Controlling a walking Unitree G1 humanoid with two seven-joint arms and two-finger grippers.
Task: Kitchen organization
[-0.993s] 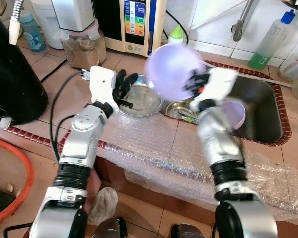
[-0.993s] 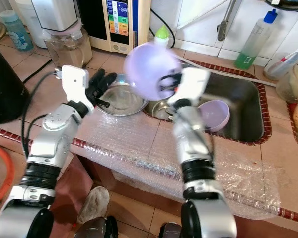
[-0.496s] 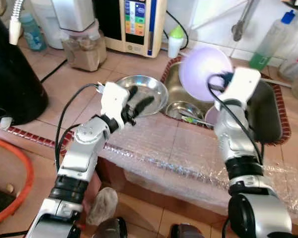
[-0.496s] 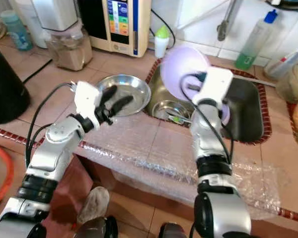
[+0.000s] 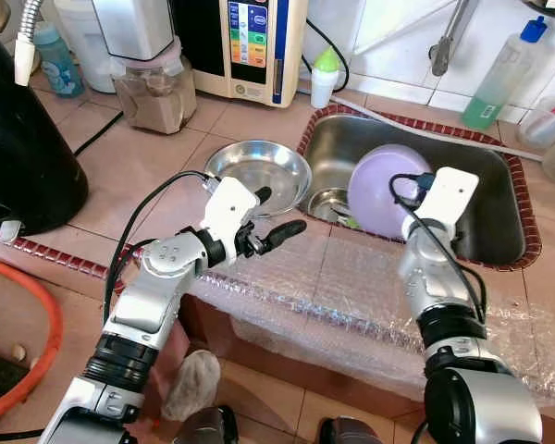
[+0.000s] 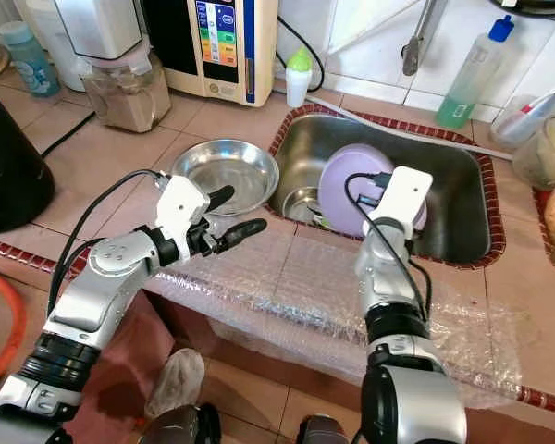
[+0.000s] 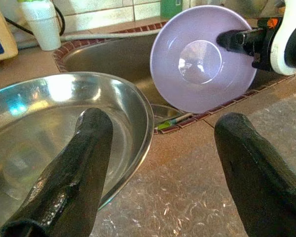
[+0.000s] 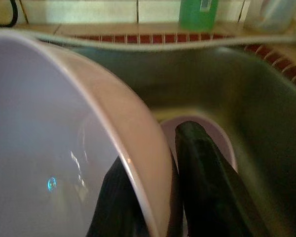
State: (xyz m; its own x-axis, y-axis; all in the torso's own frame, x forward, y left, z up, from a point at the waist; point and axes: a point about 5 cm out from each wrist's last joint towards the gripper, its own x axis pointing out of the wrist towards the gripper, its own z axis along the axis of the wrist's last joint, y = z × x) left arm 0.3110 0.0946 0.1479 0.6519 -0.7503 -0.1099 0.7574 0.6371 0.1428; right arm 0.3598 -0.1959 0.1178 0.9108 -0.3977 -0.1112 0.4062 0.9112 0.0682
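While tilted, purple bowl (image 5: pixel 381 190) in right gripper (image 8: pixel 153 197).

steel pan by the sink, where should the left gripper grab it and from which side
Probably by the thin raised rim nearest the left gripper, one finger inside the steel pan, one outside. It sits flat on the counter, shallow and wide, so only the rim fits between the open fingers; come from the counter's front edge.

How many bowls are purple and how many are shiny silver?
Purple bowls: 2, the big purple bowl pinched by the right pincer over the sink, and a small purple bowl down in the sink.
Silver bowls: 2, the wide silver bowl on the counter, and a small silver bowl in the sink.
Total: 4
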